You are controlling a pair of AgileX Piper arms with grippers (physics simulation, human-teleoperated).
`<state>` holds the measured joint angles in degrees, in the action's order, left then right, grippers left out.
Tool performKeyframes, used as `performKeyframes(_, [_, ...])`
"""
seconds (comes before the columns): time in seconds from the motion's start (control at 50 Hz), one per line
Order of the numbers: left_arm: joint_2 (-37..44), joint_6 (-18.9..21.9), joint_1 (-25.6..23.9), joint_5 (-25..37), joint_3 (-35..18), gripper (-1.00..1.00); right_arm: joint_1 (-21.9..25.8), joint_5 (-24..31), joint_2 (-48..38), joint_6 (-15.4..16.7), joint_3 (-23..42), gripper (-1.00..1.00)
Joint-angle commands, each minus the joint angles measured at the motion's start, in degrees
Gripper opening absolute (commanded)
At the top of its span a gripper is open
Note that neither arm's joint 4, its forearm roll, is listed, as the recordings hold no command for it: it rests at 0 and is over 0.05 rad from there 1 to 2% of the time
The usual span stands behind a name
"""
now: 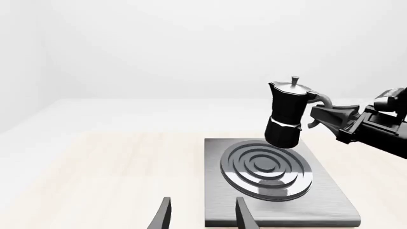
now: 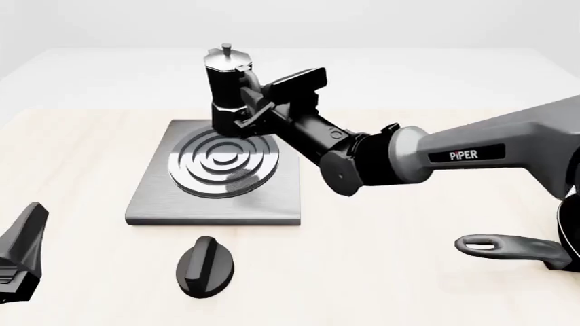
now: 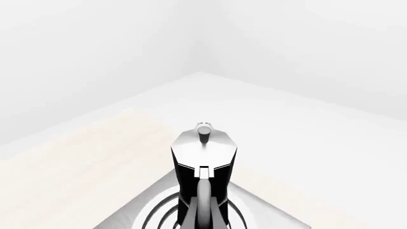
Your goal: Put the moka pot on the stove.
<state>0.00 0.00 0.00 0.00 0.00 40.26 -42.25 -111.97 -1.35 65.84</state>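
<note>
- Small black faceted moka pot (image 2: 228, 85) with silver lid: upright, held above the ring burner of the flat grey square stove (image 2: 217, 170);
- Right gripper (image 2: 255, 103): jaws clamped on pot's handle;
- Left gripper (image 1: 202, 214): jaws apart, holding nothing;
- Black oval knob (image 2: 205, 266): on table, near stove.

The table (image 2: 426, 258) has a pale wooden top, and its far part looks white. On it lies the stove (image 2: 149, 204), a flat square grey plate with a shiny ring burner (image 2: 222, 166) in its middle. It is placed left of the centre of the table. Just in front of the stove, near its front edge but apart from it, a black oval knob (image 2: 205, 266) rests on the wood. At the right edge, well apart from the stove, a black pan handle (image 2: 507, 248) reaches in above the table.
</note>
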Motion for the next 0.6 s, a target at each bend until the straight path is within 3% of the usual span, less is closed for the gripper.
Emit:
performKeyframes(0.02, [0.0, 0.0, 0.0, 0.0, 0.0, 1.0, -0.2, 0.1, -3.1, -0.7, 3.8, -1.0])
performKeyframes(0.6, [0.0, 0.0, 0.0, 0.0, 0.0, 1.0, 0.7, 0.1, -8.8, -2.1, 6.0, -1.0])
